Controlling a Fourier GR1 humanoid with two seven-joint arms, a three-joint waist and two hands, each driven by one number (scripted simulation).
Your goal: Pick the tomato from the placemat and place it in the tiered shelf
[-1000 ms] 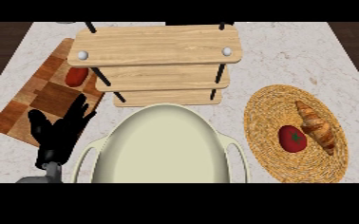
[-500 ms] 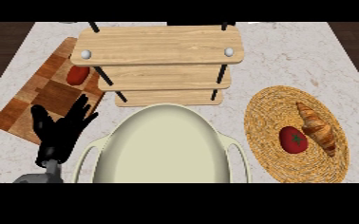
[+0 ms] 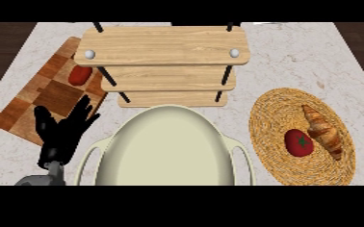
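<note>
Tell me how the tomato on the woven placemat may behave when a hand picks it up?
The tomato looks round and smooth, so it may roll off if nudged, though the coarse weave of the placemat probably slows it. Its glossy skin could slide between fingers. The croissant lies right beside it, so it might get bumped.

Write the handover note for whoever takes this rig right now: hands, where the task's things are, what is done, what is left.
Left hand: open, fingers spread, holding nothing, above the near edge of the checkered board.
Right hand: not in view.
Tomato: on the woven placemat at the right, beside a croissant.
Tiered shelf: centre back, nothing seen on its wooden tiers.
Also present: a red item on the board, and a large cream pot in front.
Done: nothing; tomato not picked.
Left: grasp the tomato, place it in the shelf.
</note>
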